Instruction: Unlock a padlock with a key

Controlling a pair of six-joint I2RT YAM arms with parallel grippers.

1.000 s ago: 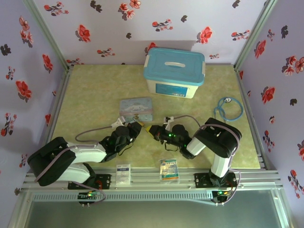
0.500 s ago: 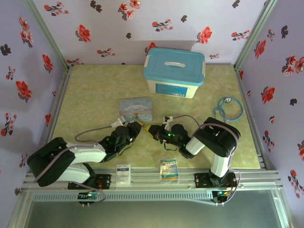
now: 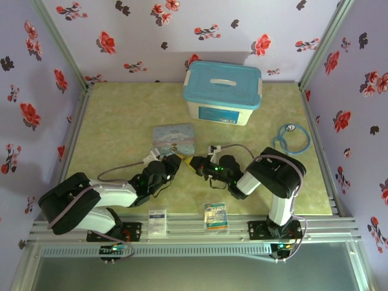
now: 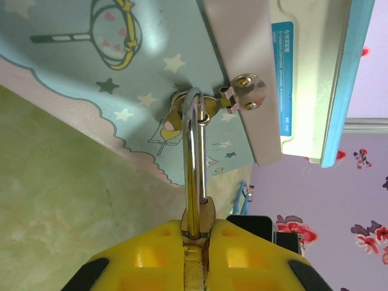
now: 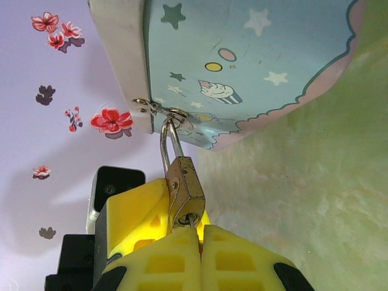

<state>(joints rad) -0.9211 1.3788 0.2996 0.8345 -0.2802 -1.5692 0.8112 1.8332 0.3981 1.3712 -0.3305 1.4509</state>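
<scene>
The right gripper (image 5: 200, 235) is pressing its yellow fingers together on the key (image 5: 193, 222), of which only a sliver is showing at the keyhole end of the padlock (image 5: 185, 189). The left gripper (image 4: 197, 235) is clamping the padlock's body. The shackle is hooking through the hasp (image 5: 151, 108) at the 6 o'clock edge of the cartoon tin (image 5: 242, 60). The left arm (image 3: 109, 194) is lying low and reaching toward 2 o'clock. The right arm (image 3: 276, 173) is bending at the elbow and pointing toward 9 o'clock.

You will find no text that can be read with confidence. The blue label (image 4: 282, 79) on the storage box (image 3: 222, 85) carries print too blurred to make out; the left packet (image 3: 157, 219) and right packet (image 3: 216, 216) likewise
</scene>
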